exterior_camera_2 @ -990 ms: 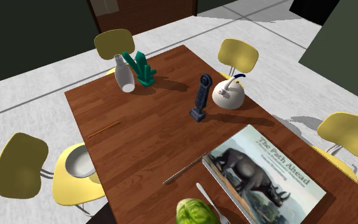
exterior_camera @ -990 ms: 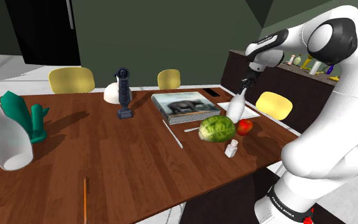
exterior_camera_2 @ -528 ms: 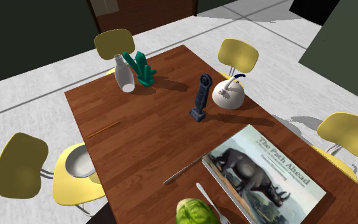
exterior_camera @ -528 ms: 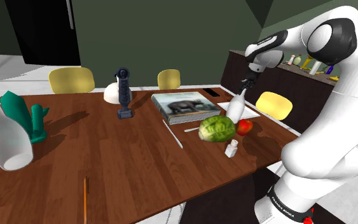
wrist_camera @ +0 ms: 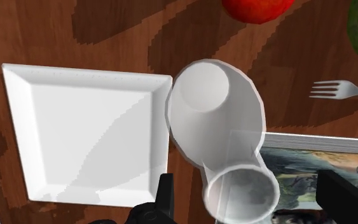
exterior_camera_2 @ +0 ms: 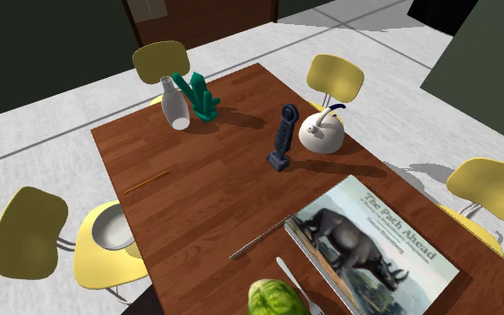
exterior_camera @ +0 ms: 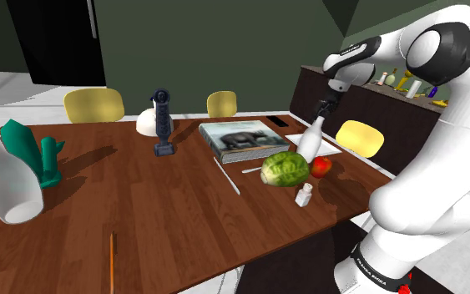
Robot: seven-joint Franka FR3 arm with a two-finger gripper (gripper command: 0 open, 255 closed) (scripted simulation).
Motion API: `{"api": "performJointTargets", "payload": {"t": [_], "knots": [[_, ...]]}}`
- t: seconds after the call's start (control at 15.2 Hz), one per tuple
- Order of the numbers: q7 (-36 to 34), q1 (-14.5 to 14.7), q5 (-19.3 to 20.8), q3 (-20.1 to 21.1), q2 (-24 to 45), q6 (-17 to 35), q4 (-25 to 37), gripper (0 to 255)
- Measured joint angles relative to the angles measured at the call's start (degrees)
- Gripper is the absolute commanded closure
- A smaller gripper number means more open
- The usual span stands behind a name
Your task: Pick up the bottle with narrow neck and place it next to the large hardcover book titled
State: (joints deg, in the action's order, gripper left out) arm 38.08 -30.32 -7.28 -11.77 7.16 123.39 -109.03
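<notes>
Your arm lifted a touch at the shoulder view's upper right, the gripper with jaws released either side of the neck, leaving the white bottle just beside the book, so placement looked done.

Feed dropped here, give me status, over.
Gripper open. Bottle between book and plate, neck between fingers, untouched. Cabbage, red fruit close by.
</notes>
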Motion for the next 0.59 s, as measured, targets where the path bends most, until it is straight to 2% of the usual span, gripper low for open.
{"api": "performJointTargets", "payload": {"t": [0.2, 0.59], "knots": [[-0.37, -0.07, 0.61, -0.19, -1.74, -3.67, 2.04, 0], [-0.49, -0.08, 0.72, -0.21, -1.94, -4.57, 2.67, 0]]}}
